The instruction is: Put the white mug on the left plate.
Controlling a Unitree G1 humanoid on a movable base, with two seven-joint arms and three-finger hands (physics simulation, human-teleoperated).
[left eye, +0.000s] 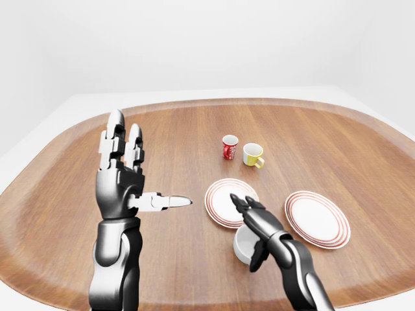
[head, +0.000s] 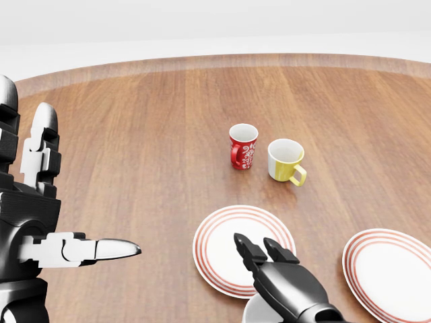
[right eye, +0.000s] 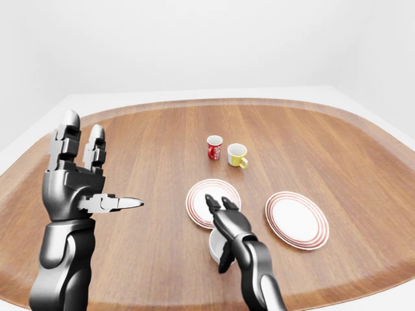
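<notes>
Table: you are working over the oval wooden tabletop, near its bottom edge.
Plate: the left red-rimmed white plate is waiting bare.
Right hand: your right hand is closing round the white mug; lift it next.
Left hand: your left hand is hovering with fingers apart.

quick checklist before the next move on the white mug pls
1. White mug located: ok, just below the left plate in the left-eye view.
2. Right hand on the mug: ok, fingers draped over its rim and side.
3. Grip closed firmly: cannot tell, the hand hides the contact.
4. Left plate free: ok, nothing lies on it, though the right hand's fingertips overhang its lower edge.
5. Left hand out of the way: ok, raised and open at the view's left.
6. Red mug and yellow mug clear of the path: ok, well above the plates.
</notes>
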